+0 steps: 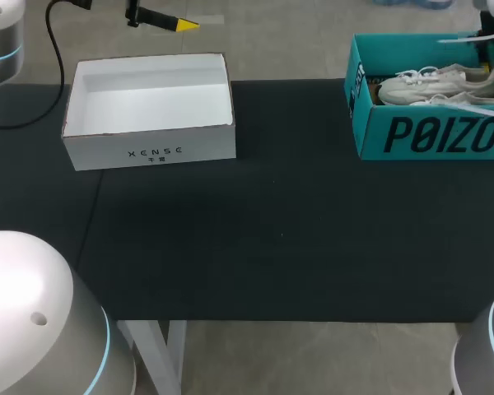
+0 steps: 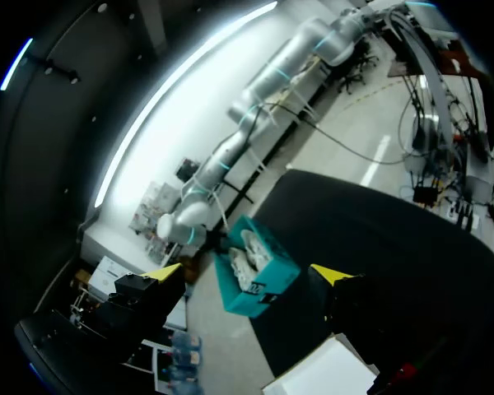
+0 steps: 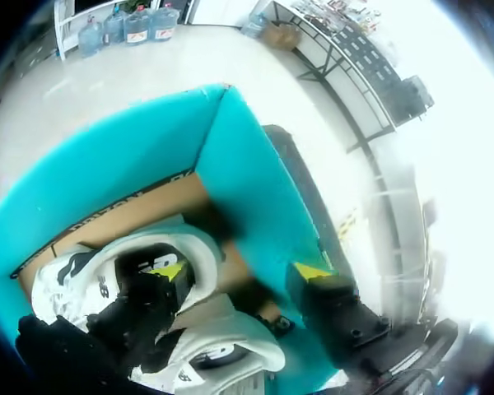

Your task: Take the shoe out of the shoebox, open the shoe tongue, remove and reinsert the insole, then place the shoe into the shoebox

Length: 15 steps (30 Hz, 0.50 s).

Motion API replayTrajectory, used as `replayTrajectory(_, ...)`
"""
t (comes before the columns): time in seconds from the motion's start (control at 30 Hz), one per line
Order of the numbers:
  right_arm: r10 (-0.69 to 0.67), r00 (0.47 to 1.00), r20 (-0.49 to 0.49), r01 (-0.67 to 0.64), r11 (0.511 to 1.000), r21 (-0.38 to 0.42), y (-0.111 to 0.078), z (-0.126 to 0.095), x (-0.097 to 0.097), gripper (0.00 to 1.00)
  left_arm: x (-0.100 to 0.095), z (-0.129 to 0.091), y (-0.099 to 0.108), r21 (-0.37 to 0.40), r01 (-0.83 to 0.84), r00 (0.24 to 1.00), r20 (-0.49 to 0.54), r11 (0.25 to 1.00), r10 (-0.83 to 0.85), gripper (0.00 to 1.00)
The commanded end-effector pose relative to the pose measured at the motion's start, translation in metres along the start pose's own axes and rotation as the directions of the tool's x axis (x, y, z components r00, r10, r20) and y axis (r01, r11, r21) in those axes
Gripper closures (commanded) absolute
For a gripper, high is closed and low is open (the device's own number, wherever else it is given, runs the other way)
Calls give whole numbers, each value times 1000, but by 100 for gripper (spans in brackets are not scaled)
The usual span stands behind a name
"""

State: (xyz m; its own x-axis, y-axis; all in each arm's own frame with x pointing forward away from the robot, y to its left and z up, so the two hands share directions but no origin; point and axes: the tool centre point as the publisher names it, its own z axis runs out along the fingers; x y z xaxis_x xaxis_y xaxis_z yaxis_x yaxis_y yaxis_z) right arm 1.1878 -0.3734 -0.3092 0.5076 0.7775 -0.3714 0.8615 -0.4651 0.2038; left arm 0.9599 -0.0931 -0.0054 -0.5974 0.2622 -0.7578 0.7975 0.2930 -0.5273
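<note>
Teal cardboard shoebox [image 1: 428, 136], pale laced shoes [image 1: 432, 82] inside, my right jaws spread above them, my left jaws spread, empty, white rectangular carton [image 1: 198, 144].

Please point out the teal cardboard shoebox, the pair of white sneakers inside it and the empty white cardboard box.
Teal cardboard shoebox [image 1: 428, 136], head view, on its front wall.
Pair of white sneakers [image 1: 445, 81], head view, on the farther shoe's side.
White open cardboard box [image 1: 107, 140], head view, on its front wall.
</note>
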Motion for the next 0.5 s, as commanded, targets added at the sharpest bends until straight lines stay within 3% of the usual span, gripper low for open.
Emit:
replayTrajectory(0.03, -3, 999, -42, 3, 1000, -11, -19, -43, -26, 0, -1, 0, 0, -1, 0, 1000, -4, 1000, 0, 0)
replayTrajectory(0.23, -30, 992, -121, 34, 999, 34, -26, -83, -35, 0, -1, 0, 0, -1, 0, 1000, -4, 1000, 0, 0)
replayTrajectory(0.33, -67, 975, -210, 84, 994, 71, -27, -100, -36, 0, -1, 0, 0, -1, 0, 1000, -4, 1000, 0, 0)
replayTrajectory(0.5, -118, 953, -280, 141, 988, 64, -28, -124, -38, 0, -1, 0, 0, -1, 0, 1000, -4, 1000, 0, 0)
